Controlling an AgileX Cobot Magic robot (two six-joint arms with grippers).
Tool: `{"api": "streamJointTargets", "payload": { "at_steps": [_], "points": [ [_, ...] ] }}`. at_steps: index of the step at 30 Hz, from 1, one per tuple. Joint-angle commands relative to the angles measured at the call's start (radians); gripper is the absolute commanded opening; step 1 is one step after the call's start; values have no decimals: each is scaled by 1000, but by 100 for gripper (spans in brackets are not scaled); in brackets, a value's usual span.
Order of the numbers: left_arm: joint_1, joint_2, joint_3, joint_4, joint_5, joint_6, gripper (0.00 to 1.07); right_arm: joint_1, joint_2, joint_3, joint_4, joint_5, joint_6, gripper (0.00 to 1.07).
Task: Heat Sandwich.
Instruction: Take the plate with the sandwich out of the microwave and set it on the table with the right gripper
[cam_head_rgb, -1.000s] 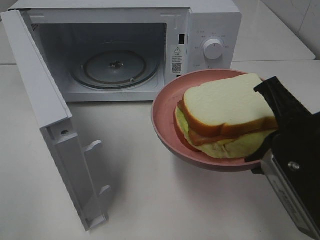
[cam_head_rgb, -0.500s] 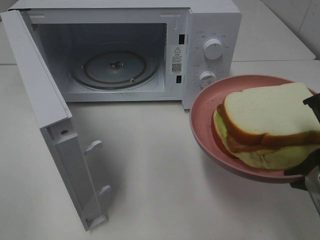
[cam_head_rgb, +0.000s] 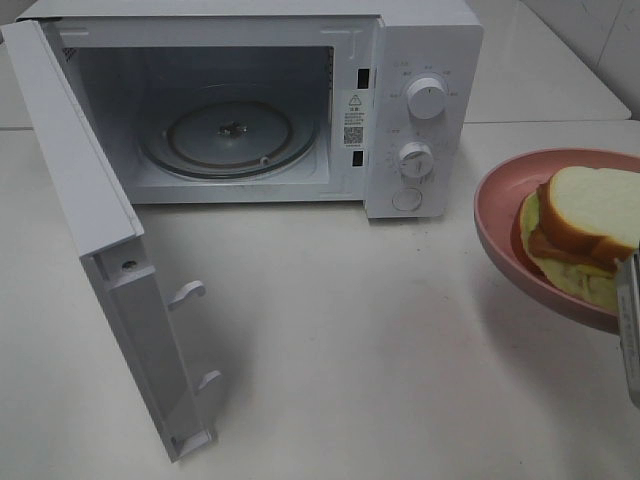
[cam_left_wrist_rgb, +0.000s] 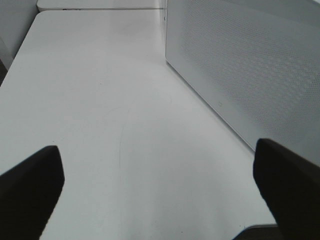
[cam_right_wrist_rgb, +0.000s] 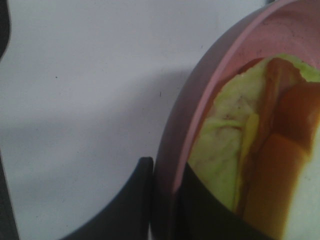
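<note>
The sandwich (cam_head_rgb: 585, 235), white bread with a tan crust, green lettuce and orange filling, lies on a round pink plate (cam_head_rgb: 500, 215) held above the table at the far right of the high view. In the right wrist view my right gripper (cam_right_wrist_rgb: 165, 205) is shut on the plate's rim (cam_right_wrist_rgb: 200, 100), one dark finger outside it and one inside beside the sandwich (cam_right_wrist_rgb: 250, 150). Only a sliver of that arm (cam_head_rgb: 630, 330) shows from above. My left gripper (cam_left_wrist_rgb: 160, 200) is open, its fingertips wide apart over bare table, with nothing between them.
The white microwave (cam_head_rgb: 420, 60) stands at the back with its door (cam_head_rgb: 110, 250) swung open toward the front left. Its glass turntable (cam_head_rgb: 230, 135) is bare. The door's perforated outer face (cam_left_wrist_rgb: 240, 65) is close beside my left gripper. White table (cam_head_rgb: 350, 350) lies in front.
The plate with the sandwich has moved right, from in front of the microwave's control panel to the right edge of the view. The right gripper has mostly left the high view.
</note>
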Motion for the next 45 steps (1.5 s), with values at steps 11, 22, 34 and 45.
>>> {"api": "streamJointTargets", "payload": {
  "at_steps": [11, 22, 34, 45],
  "points": [
    [3, -16, 1, -1, -14, -5, 98, 3, -4, 1, -168, 114, 377, 1],
    [3, -16, 1, -1, -14, -5, 98, 3, 100, 1, -302, 180, 740, 1],
    [3, -16, 1, -1, -14, -5, 98, 3, 336, -53, -328, 173, 1084, 1],
    [3, -16, 1, -1, -14, -5, 98, 0, 515, -151, -382, 176, 1304, 2]
  ]
}}
